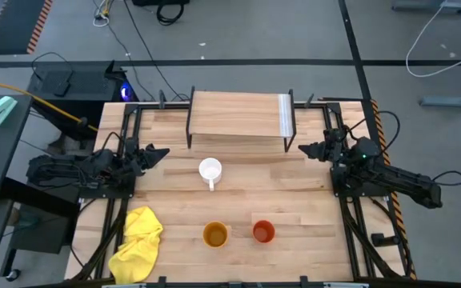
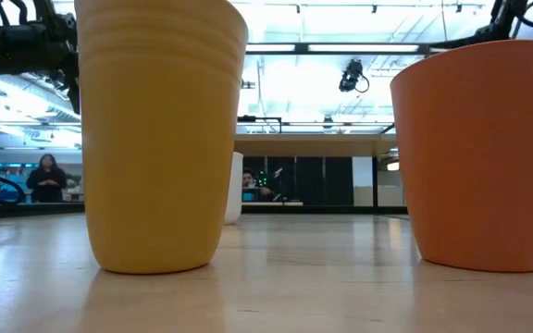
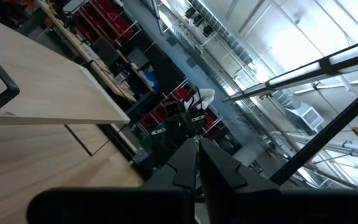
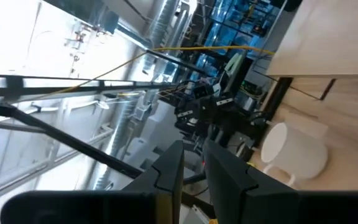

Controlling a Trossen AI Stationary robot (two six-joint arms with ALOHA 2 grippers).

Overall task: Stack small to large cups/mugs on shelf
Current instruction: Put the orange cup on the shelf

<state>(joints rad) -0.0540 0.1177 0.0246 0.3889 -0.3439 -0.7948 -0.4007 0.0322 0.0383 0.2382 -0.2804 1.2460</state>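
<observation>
L fingers (image 3: pixel 197 163) nearly shut, R fingers (image 4: pixel 194 163) slightly apart, both empty; mug (image 1: pixel 210 170) frame ctr below shelf (image 1: pixel 238 115).

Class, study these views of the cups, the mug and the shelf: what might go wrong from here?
1. The yellow-orange cup and red-orange cup stand close together, so reaching for one might knock the other.
2. The white mug has its handle toward the cups, which may make nesting awkward.
3. The shelf stands on thin legs; a bump might shift it.
</observation>
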